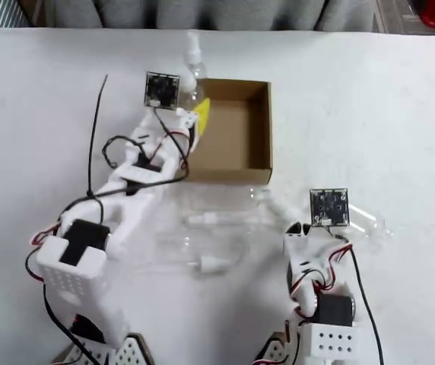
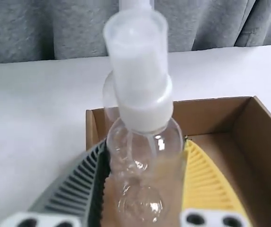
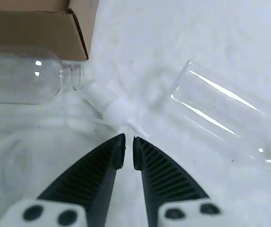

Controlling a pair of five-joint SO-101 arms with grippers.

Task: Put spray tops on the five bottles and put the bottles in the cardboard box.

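The left claw [image 2: 144,189] is clamped on a clear bottle [image 2: 138,94] with its spray top on, held upright over the cardboard box [image 2: 216,118] near the desk's [image 1: 369,114] far edge. The right claw [image 3: 128,151] is almost together and grips nothing, just short of a loose spray top [image 3: 119,109] that lies on the desk.

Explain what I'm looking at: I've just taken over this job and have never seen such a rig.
Two small robot arms sit side by side at a white table. The high view looks down from a fixed camera; the other two views come from a camera on each arm's wrist. The left gripper is clamped on a clear bottle with a white spray top, at a corner of the cardboard box. The right gripper is almost shut and empty, pointing at a loose spray top that lies between an uncapped bottle and another bottle.
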